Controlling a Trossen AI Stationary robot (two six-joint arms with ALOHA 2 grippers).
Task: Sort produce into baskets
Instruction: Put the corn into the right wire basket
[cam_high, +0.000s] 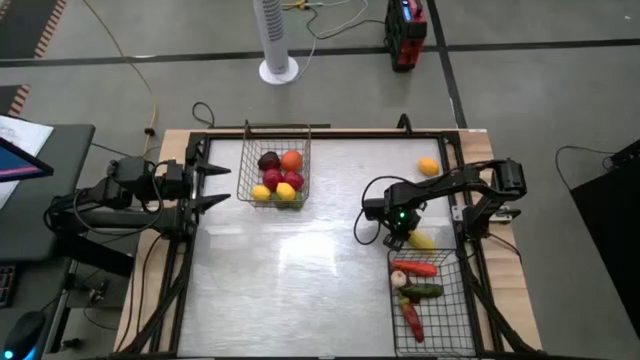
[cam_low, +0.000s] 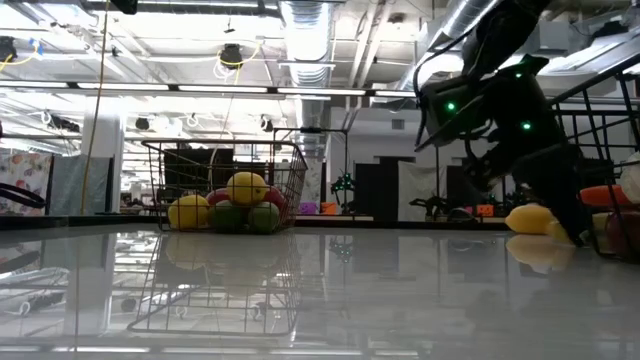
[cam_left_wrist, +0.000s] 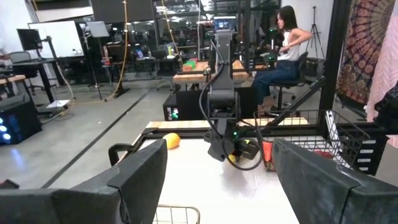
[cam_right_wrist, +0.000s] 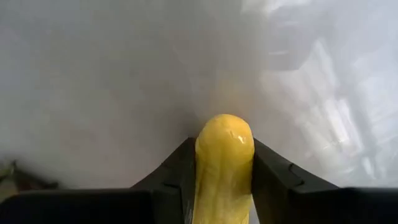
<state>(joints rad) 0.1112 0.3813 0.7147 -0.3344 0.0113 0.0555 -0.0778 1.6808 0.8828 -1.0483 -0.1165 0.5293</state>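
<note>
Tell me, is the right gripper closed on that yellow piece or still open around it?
Closed on it: in the right wrist view both dark fingers press against the sides of the long yellow piece, which sits on the table.

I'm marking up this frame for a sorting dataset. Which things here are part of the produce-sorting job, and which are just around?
Part of the job:
- silvery basket of round produce
- black basket of long produce
- long yellow piece, between the right gripper fingers
- loose orange fruit
- left gripper, waiting at the table's left edge

Just around:
- white fan
- red box
- seated person
</note>
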